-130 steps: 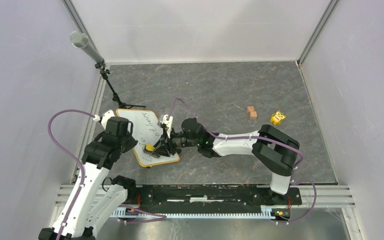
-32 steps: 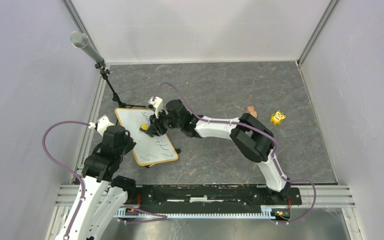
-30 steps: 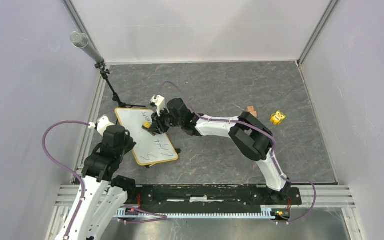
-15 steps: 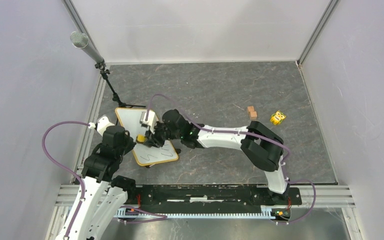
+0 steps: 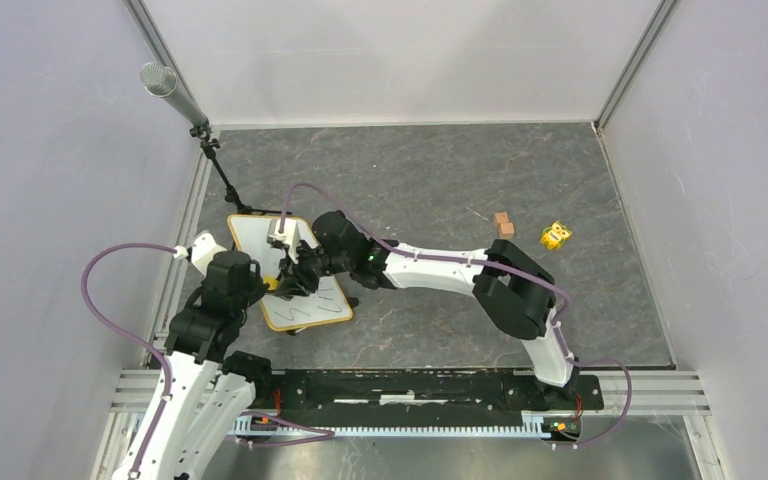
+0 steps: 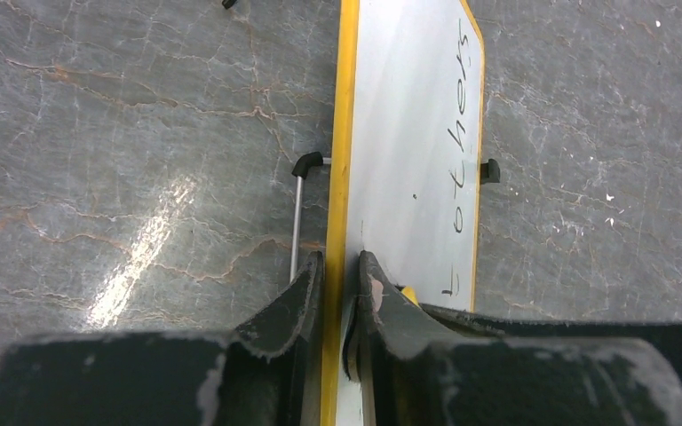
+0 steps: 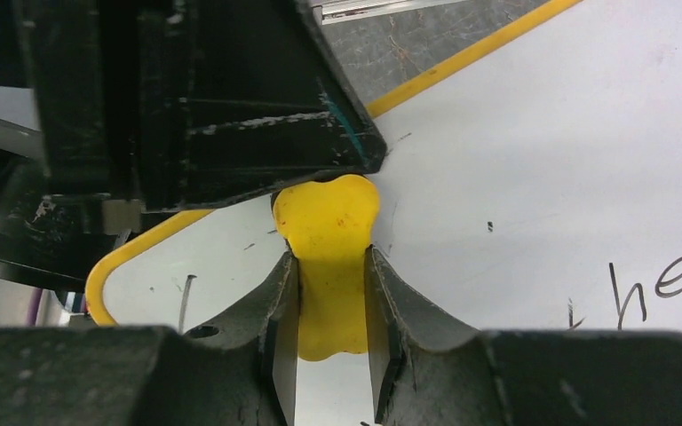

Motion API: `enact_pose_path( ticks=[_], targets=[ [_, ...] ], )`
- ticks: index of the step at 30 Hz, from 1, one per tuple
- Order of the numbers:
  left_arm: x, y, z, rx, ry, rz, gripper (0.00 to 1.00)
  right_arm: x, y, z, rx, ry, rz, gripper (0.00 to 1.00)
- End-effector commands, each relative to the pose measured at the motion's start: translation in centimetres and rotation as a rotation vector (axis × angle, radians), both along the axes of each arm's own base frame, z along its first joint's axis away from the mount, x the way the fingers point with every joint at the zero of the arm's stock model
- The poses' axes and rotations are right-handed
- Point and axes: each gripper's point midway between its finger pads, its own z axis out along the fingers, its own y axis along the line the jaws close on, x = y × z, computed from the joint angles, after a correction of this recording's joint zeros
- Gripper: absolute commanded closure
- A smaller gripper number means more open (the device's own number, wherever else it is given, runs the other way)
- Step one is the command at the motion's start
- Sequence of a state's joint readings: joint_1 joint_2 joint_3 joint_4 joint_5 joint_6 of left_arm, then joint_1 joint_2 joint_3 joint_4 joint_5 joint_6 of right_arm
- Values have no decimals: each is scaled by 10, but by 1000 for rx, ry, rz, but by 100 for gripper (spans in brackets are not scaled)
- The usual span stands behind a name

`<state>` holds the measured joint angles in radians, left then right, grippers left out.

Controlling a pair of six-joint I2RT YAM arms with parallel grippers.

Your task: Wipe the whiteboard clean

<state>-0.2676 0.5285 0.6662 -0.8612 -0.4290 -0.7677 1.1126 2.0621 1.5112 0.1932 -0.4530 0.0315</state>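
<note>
Finds the whiteboard [image 5: 312, 310] on the left part of the table [image 5: 440, 180], lying at an angle, near the front.

Clamps its yellow frame with the left gripper [image 6: 339, 266]: one finger outside the rim, the other on the white face, closed tight on the edge.

Pinches a yellow eraser [image 7: 327, 222] in the right gripper [image 7: 330, 266], fingers clenched on its narrow waist, head pressed against the board just beside the left gripper's black body. Reaches in from the right, low over the table.

Shows black writing along the board's right side in the left wrist view, with "others" legible. Shows a few letters at the right edge of the right wrist view, and loose strokes on the near end from above.

Shows a black foot [image 6: 309, 163] on a thin metal rod beneath the board's left edge.

Elsewhere on the table: a mic [image 5: 159, 79] on its stand beyond the board, then two wooden blocks [image 5: 503, 225] and a small yellow toy [image 5: 556, 235], well apart on the right.
</note>
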Motion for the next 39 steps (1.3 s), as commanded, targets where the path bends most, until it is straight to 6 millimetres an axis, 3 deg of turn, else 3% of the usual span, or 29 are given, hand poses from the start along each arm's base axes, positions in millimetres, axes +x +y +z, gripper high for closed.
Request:
enact_pose_path(
  ticks=[1,8,14,17,21,28,33,39],
  targets=[
    [2,-37,3,-142,-3,-128,98,39,-8,-73,-123,89,-151,88],
    [2,-38,2,-143,-2,-134,98,58,-15,-85,-130,117,-190,88],
    [2,-39,3,-146,-3,-142,98,77,-4,-100,-160,138,-235,88],
    [2,-40,5,-147,-10,-148,98,77,-1,-104,-177,153,-237,88],
    [2,-40,5,-147,-14,-148,98,55,-2,-75,-133,111,-172,88],
    [4,-40,6,-145,-30,-153,98,-36,-12,-36,-79,-63,120,88],
    [4,-40,6,-143,-30,-153,98,-51,-33,-47,-79,-55,154,88],
    [4,-40,7,-148,-35,-152,98,-34,-67,-97,-227,-36,29,88]
  ],
)
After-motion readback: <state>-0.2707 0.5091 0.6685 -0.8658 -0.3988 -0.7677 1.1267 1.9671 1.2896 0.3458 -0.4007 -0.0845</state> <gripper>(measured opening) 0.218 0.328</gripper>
